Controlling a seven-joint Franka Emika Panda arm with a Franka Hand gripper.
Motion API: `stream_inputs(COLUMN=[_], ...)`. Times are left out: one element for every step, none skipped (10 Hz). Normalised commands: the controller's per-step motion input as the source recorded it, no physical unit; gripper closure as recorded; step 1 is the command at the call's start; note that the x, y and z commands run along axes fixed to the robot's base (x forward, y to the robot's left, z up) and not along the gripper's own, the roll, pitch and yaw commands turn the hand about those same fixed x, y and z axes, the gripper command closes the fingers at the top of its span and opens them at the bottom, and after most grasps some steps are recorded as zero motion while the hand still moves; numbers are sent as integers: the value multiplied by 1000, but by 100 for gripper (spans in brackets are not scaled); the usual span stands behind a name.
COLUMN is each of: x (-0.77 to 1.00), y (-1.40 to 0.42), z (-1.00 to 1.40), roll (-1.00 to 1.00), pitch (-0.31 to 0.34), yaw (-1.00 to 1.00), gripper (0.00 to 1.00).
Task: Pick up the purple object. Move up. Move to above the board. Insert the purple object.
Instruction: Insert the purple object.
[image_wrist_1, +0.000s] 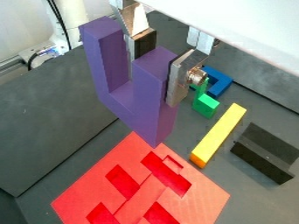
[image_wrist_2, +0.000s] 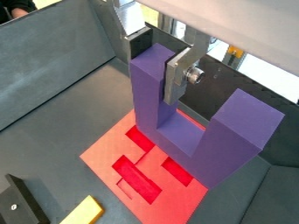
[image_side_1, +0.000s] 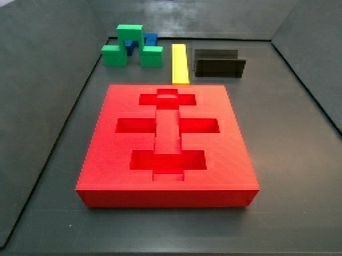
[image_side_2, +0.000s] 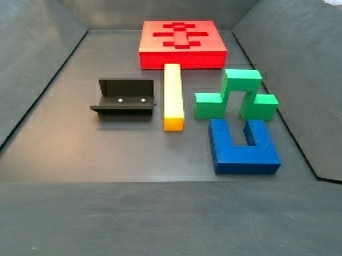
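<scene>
The board is the largest thing; in both side views it lies flat on the dark floor, with its brighter recessed cut-outs open and nothing inside them. The side views show neither the arm nor the held piece, so I judge both are high above their field.

The purple object fills the middle of both wrist views. It hangs with its two arms pointing up and its base down, probably so that the base can enter a cut-out first. Below it I see a part of the board, so the piece seems to be above the board's edge, not yet inserted.

The gripper is closed around one arm of the purple object; one silver finger presses flat on the arm's side.

Smaller things stay apart: the fixture, the yellow bar, the green block and a blue piece.
</scene>
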Motion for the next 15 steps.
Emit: stream_inputs(x=[86, 83, 97, 180, 260, 266, 271, 269, 254, 306, 311, 226, 177, 86, 229], y=[-600, -663, -689, -766, -777, -771, -683, -577, -526, -494, -483, -283, -80, 0, 74], z=[-869, -920, -926, -874, -777, -783, -734, -686, -737, -697, -591, -426, -194, -63, -34], roll=[34, 91, 81, 96, 196, 194, 229, 270, 249, 224, 134, 16, 40, 11, 0], pitch=[-189, -153, -153, -157, -116, -110, -80, -36, -14, -10, 0, 0, 36, 14, 79], yaw=[0, 0, 0, 17, 51, 54, 94, 177, 246, 277, 226, 94, 0, 0, -60], gripper=[100, 100, 100, 100, 100, 100, 100, 100, 100, 100, 100, 100, 100, 100, 100])
